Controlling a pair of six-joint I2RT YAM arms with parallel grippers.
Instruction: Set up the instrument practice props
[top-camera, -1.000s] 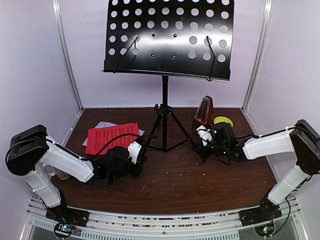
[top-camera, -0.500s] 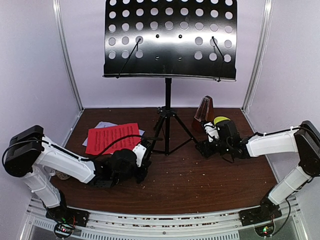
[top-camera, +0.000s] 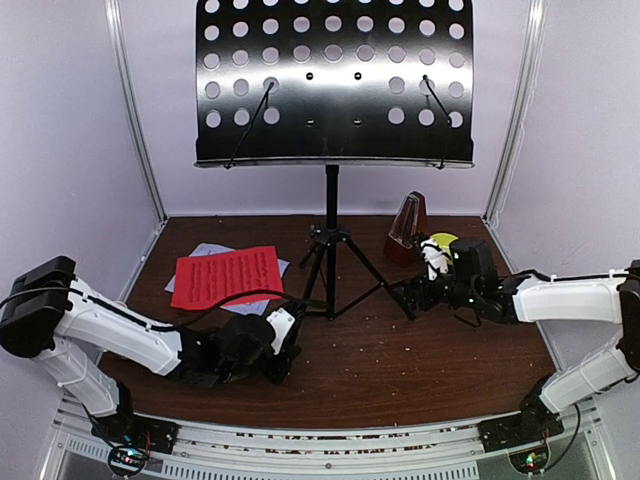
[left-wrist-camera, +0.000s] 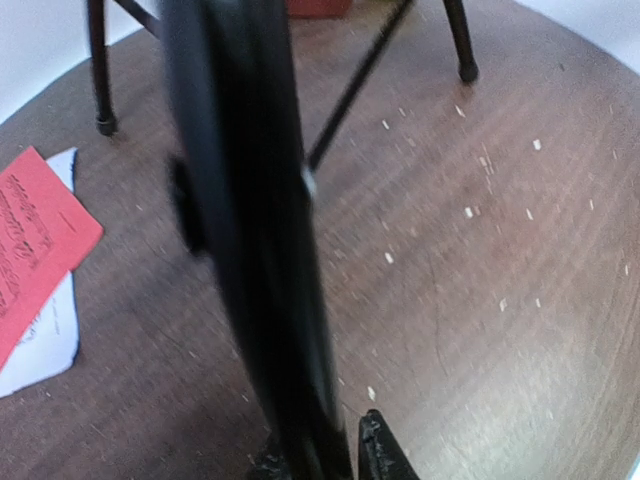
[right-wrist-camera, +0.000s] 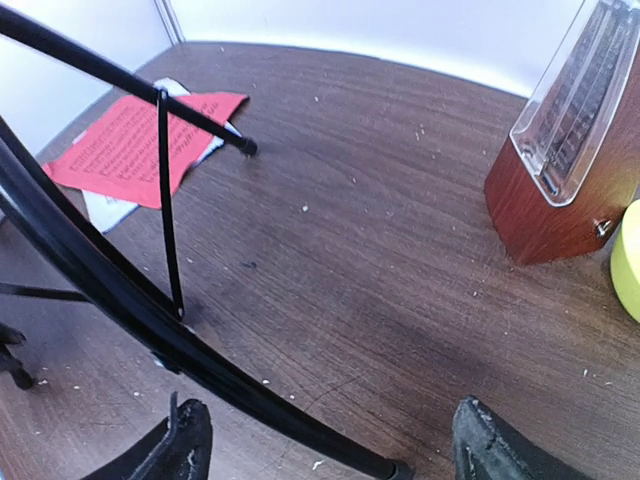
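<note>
The black perforated music stand stands upright on its tripod in mid-table. My left gripper is low at the front-left leg. That leg runs between its fingers, and a sliver of table shows beside the right fingertip; the other finger is hidden. My right gripper stands wide open around the right leg's foot, not touching it. The red sheet lies flat at the left on top of the white sheet. The brown metronome stands at the back right.
A yellow-green bowl sits just right of the metronome, close behind my right wrist. Metal uprights and pale walls close in the table on three sides. White crumbs dot the brown tabletop.
The stand has come slightly forward. My right gripper has opened wide, let go of the leg and drawn back to the right. The left jaws have loosened.
</note>
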